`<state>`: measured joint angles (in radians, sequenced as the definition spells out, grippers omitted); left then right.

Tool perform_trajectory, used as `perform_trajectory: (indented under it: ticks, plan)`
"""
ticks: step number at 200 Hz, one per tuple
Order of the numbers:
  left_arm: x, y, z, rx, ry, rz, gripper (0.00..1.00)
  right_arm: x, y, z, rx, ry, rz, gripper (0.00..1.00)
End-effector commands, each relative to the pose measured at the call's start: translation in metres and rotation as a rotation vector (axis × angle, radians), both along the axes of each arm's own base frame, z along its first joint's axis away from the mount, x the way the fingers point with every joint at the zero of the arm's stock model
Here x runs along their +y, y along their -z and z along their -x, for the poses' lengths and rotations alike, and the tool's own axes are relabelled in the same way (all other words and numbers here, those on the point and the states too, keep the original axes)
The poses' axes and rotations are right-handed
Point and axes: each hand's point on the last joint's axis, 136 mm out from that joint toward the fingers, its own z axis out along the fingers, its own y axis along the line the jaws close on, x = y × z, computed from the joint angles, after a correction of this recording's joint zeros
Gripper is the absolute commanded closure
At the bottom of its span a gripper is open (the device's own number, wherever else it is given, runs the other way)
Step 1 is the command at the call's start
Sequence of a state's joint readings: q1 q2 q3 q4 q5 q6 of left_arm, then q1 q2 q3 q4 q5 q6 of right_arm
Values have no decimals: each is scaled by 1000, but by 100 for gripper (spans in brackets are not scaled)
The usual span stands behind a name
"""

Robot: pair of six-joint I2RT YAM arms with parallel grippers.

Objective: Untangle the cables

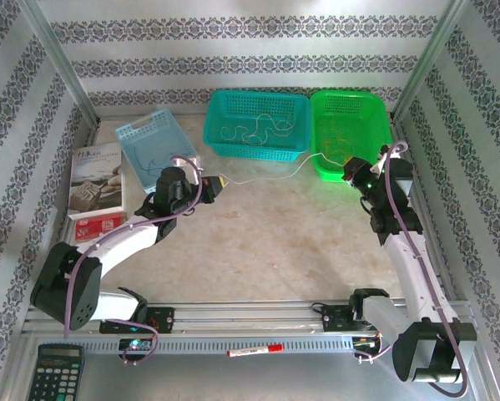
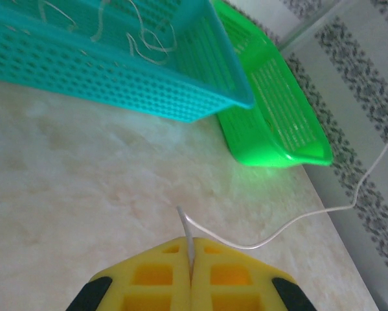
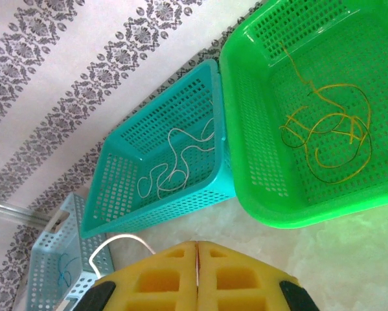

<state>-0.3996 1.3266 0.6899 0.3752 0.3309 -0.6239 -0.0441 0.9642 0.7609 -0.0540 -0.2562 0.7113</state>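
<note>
Plainly, the risk is tension. The left gripper [image 2: 190, 249] is clenched on one end of the white cable [image 2: 247, 247], so a pull towards 9 o'clock could slip that short tip out of the pads. If the strand drags instead, it could catch on the teal basket [image 1: 254, 150] at 12 o'clock. The right gripper [image 3: 197, 253] is pressed closed at 2 o'clock, but I cannot tell whether it pins the far end. The cable is one thin, limp strand, free of knots, sagging in shallow waves across the table between the two grippers. More white cables [image 3: 174, 159] lie looped in the teal basket, and yellow-tan cables [image 3: 323, 120] lie in the green basket [image 3: 258, 181].
</note>
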Motion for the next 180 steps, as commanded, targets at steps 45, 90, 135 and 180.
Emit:
perform_trajectory:
  ticks: [45, 90, 135, 180]
  plan:
    - [54, -3, -6, 11, -212, -77, 100, -29, -12, -2, -71, 177, -37, 100]
    - [39, -8, -3, -33, -129, 1, 89, 25, -66, -26, -189, -49, -89, 100]
    - [27, -20, 1, -77, -60, 43, 55, 99, -121, -50, -275, -272, -55, 100]
    - [26, -26, 6, -81, -41, 45, 24, 129, -157, -89, -320, -342, -43, 100]
